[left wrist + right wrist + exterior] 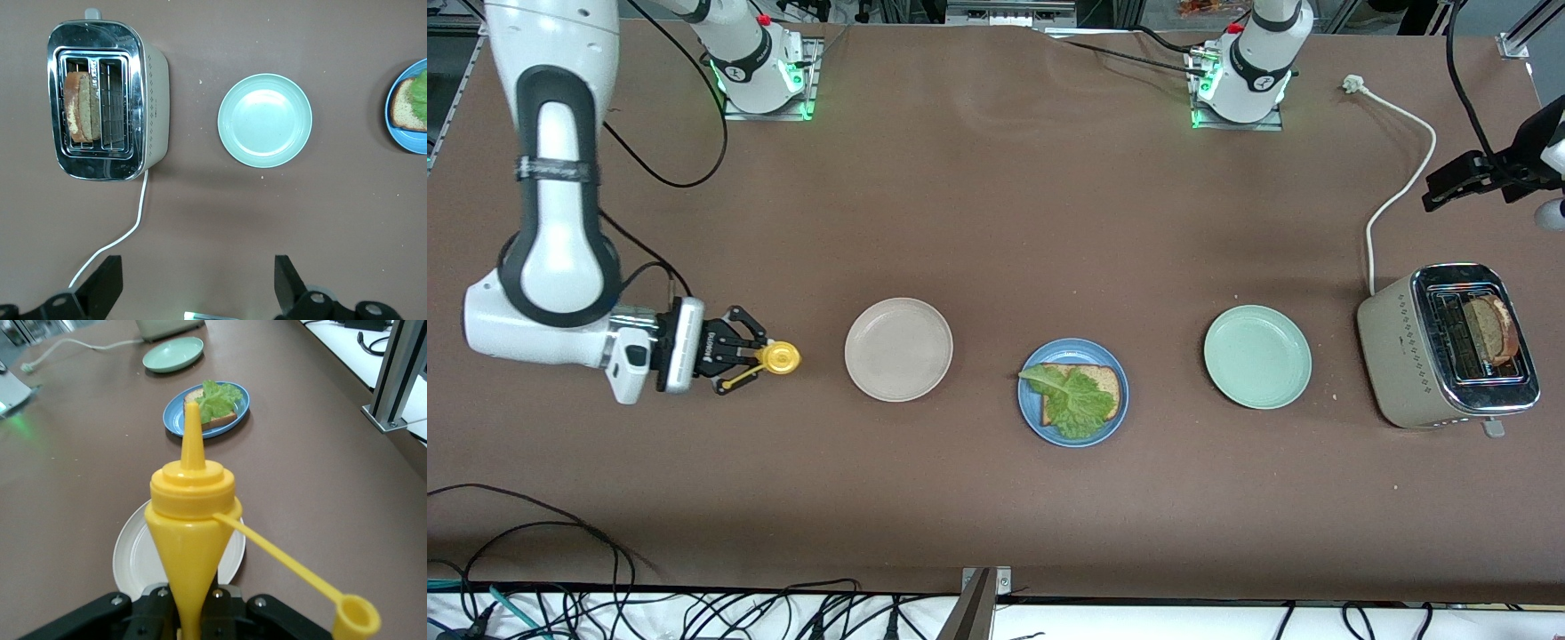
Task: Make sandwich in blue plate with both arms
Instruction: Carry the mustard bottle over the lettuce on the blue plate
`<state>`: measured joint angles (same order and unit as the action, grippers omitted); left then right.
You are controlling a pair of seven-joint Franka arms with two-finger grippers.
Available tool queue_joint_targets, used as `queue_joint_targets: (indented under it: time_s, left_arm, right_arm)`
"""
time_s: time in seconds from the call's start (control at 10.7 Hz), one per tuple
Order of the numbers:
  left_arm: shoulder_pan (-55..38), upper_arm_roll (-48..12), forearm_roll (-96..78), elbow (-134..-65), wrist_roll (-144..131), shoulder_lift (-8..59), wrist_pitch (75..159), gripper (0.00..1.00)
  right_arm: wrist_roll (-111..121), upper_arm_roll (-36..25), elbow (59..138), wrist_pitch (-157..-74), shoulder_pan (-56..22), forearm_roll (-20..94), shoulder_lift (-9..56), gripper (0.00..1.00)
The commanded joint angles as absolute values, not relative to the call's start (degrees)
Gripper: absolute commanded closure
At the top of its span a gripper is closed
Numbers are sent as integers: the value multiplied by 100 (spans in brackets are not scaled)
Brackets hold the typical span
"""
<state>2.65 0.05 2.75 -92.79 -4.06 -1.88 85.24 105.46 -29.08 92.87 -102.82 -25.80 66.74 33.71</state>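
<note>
Nearest the front camera on the brown desk point(996, 222) is the blue plate point(1117, 418), and on it lies one slice of speckled brown bread point(1104, 380) with a ruffled green lettuce leaf point(1074, 403) spread over it; no second slice covers the leaf. Beside the blue plate toward the right arm's end sits a cream-white plate point(898, 348), and toward the left arm's end a mint-green plate point(1257, 356), both bare. Past the mint-green plate stands a beige toaster point(1448, 346) with a chrome top, a slice of brown bread point(1491, 330) upright in one of its slots, its white cord point(1396, 191) running up the desk to a loose plug. The right end effector point(740, 358) is just beside the cream-white plate, at the right arm's end of the desk, clamped on a yellow squeeze bottle point(780, 358) whose nozzle points up and whose cap dangles on its strap. The left end effector point(193, 283) waits high over the desk near the toaster with its fingers point(103, 283) spread wide and nothing between them. Small lettering on the right end effector's body cannot be read.
</note>
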Motion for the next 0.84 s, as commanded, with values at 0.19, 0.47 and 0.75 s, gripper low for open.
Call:
queue_joint_targets:
  time_s: [0.19,0.47,0.75]
  left_arm:
    - [255,9,202,-9149,-404,-158,8402,0]
    - [246,9,211,-9149,-413,-158,8402,0]
    - [246,9,211,-9149,-413,-158,8402,0]
  right_arm:
    - [8012,-2997,8307,-11388,-3751,5172,3384,87]
    - [6545,-2954,7886,-12004,-4314,3838,3497,87]
    - [5435,-2953,7778,-12558,-4946,2544,3717,88]
